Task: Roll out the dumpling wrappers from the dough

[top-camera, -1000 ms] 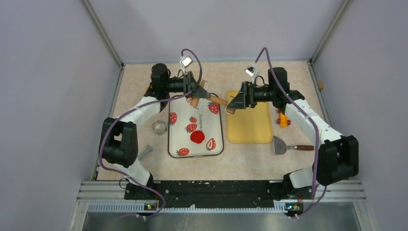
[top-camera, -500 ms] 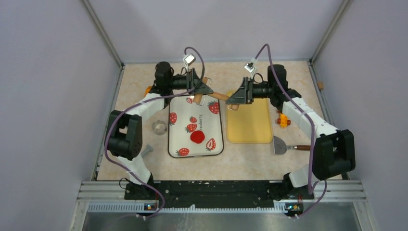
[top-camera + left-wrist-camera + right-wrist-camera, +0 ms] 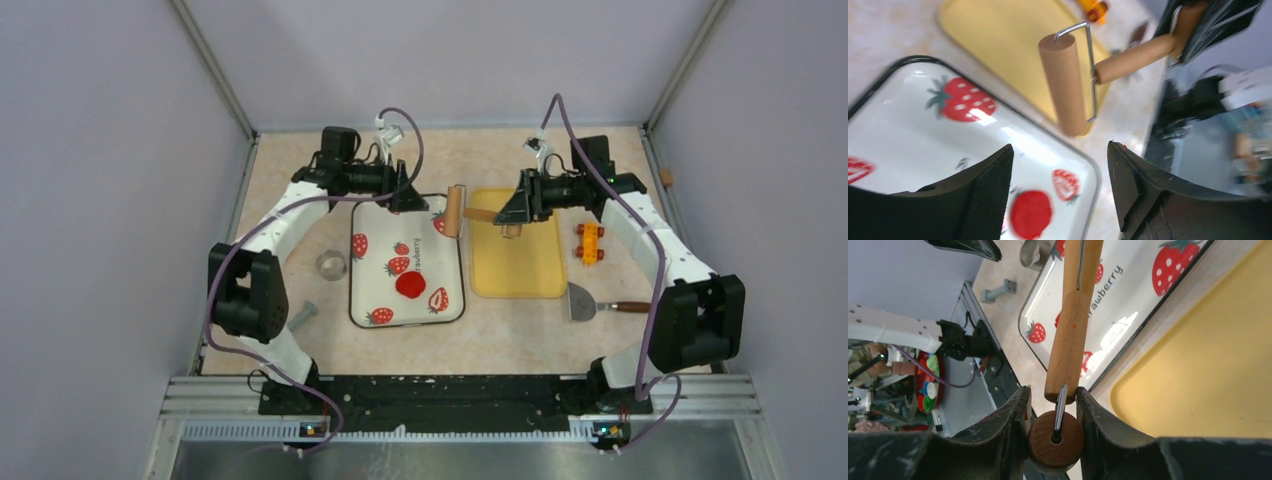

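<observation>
- On the near half of the white rectangular tray printed with strawberries (image 3: 357, 300): the bright red, flattened blob of dough (image 3: 410, 285). It lies alone and nothing touches it. No round wrappers are seen.
- By the far right corner of that tray, beside the plain yellow plastic tray (image 3: 520, 275): the wooden rolling pin with wire frame and turned handle (image 3: 456, 211). It is held up in the air, well apart from the dough.
- Change over the last second: the pin was carried at the left tool and is now at the right one.
- Right tool (image 3: 1054, 432): it has closed on the small second roller at the handle's end, a finger on either side.
- Left tool (image 3: 1059, 150): its jaws have gone wide with nothing between them. It has drawn back over the white tray's far edge, and the pin is clear of it.
- Judgement: the handover is done and rolling has not begun. The left gripper must next take hold of the pin again, so the right one can let go and regrip.
- Risk: the grip is at the very end of the handle, so the pin may pivot under rolling pressure.
</observation>
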{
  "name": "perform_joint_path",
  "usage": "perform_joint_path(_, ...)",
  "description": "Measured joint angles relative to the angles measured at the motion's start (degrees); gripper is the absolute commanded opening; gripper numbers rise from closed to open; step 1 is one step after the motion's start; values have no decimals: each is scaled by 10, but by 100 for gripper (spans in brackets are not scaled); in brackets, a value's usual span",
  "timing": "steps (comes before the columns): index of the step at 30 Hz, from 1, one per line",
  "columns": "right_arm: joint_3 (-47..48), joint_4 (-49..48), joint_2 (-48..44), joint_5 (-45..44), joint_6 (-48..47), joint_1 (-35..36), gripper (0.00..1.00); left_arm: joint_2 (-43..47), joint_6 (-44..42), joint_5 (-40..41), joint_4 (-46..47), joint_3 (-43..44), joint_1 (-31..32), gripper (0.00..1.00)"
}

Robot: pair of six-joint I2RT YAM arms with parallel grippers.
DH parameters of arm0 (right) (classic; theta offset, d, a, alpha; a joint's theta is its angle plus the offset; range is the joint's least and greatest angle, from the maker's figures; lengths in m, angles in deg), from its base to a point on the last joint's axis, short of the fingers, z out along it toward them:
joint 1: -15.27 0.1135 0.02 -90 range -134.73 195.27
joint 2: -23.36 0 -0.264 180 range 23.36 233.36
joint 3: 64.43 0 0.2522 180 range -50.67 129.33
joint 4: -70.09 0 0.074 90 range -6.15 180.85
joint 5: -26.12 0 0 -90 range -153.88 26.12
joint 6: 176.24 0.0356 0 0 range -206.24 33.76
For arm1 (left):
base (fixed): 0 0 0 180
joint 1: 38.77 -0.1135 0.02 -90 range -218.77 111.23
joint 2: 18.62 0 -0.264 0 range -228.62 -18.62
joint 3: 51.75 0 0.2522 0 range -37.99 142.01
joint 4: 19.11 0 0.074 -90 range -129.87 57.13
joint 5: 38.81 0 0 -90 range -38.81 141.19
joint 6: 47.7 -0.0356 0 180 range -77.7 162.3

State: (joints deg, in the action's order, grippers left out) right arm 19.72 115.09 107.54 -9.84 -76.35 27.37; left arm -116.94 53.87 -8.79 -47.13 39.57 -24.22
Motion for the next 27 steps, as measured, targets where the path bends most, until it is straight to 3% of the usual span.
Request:
perform_joint_path(4, 4, 54, 0, -3, -48, -3, 0, 76, -191, 98, -88, -15, 22, 75)
perform_joint_path(10, -43, 41, 0, 28, -16, -3, 0, 222, -379, 215, -23, -100, 176, 74)
perform_joint_path(14, -71, 39, 0, 42, 3, -3, 0, 206, -464, 255, 14, -103, 235, 74)
perform_joint_path(22, -90, 11, -11, 80, 43, -3, 0, 119, -558, 269, 5, -104, 273, 69)
perform_joint_path(24, -93, 9, -16, 85, 48, -3, 0, 103, -571, 268, 2, -103, 277, 63)
perform_joint_path(27, -98, 7, -23, 91, 54, -3, 0, 83, -590, 268, -1, -98, 279, 45)
